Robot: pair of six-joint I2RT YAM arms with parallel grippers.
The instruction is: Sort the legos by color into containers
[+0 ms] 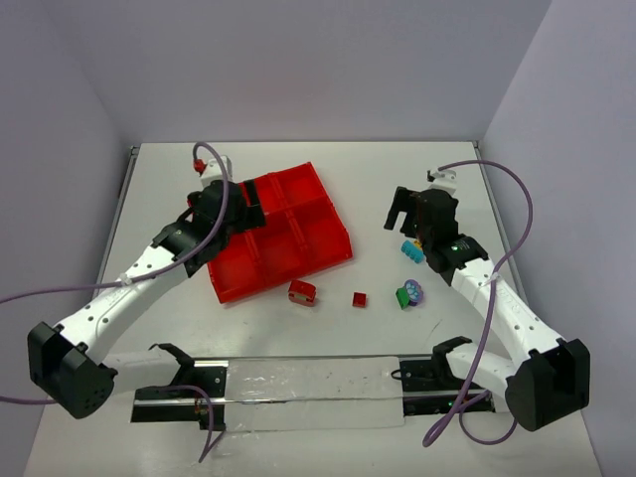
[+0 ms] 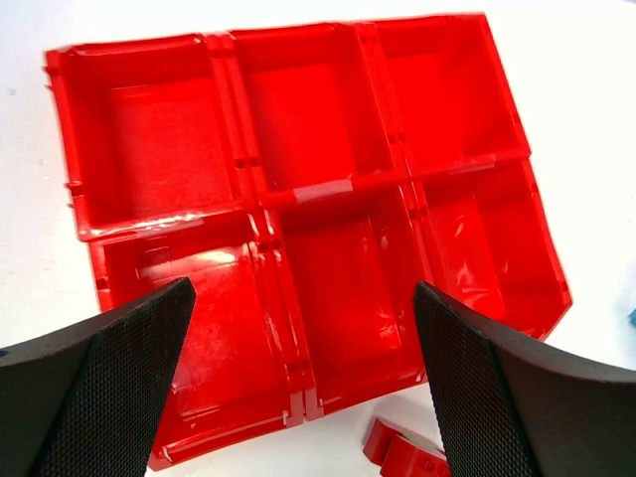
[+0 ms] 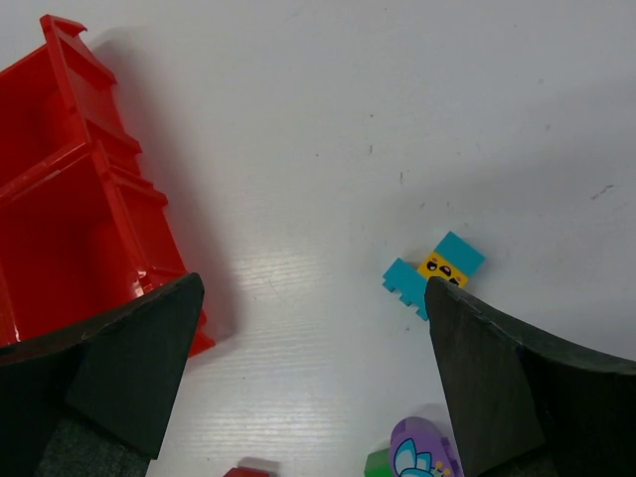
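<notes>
The red tray [image 1: 298, 179] of containers lies left of centre; its compartments [image 2: 298, 189] look empty. My left gripper [image 1: 243, 204] hovers open over the tray's left part, its fingers [image 2: 301, 288] spread above the near compartments. A red lego [image 1: 302, 292] [image 2: 402, 452] lies just in front of the tray. Further right sit a small red lego [image 1: 359, 299], a green and purple pair [image 1: 408, 294] and a light blue and yellow lego [image 1: 411, 251]. My right gripper [image 1: 400, 217] [image 3: 313, 281] is open above bare table, the light blue lego [image 3: 459, 250] beside its right finger.
A clear plastic strip on a black rail [image 1: 298, 383] runs along the near edge between the arm bases. Purple cables loop off both arms. Grey walls close in the table at the back and sides. The tray's corner [image 3: 89, 229] shows left in the right wrist view.
</notes>
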